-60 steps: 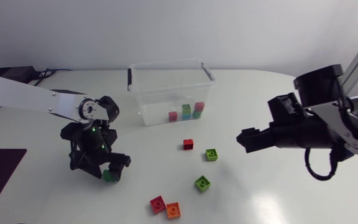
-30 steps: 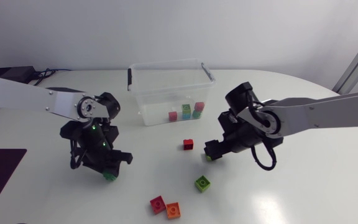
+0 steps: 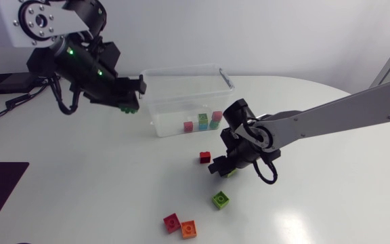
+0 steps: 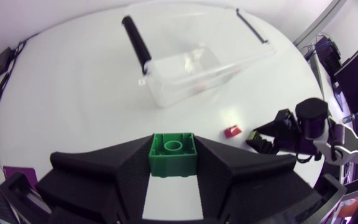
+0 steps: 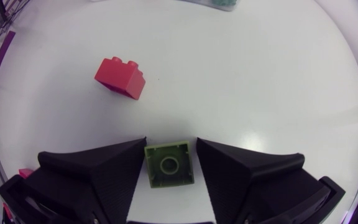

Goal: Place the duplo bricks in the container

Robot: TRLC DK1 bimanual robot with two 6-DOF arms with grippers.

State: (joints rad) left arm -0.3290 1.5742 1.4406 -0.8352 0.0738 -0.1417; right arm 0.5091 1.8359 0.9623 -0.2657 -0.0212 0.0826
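While the left tool point(image 4: 173, 142) clamps one green brick point(image 4: 173, 155), the right tool point(image 5: 171, 142) flanks one lime brick point(image 5: 169, 165), grip unclear.

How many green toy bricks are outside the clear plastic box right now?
3: a dark green brick gripped by the left claw, a lime brick at the right claw, another lime brick loose on the white table. Arms may hide more.
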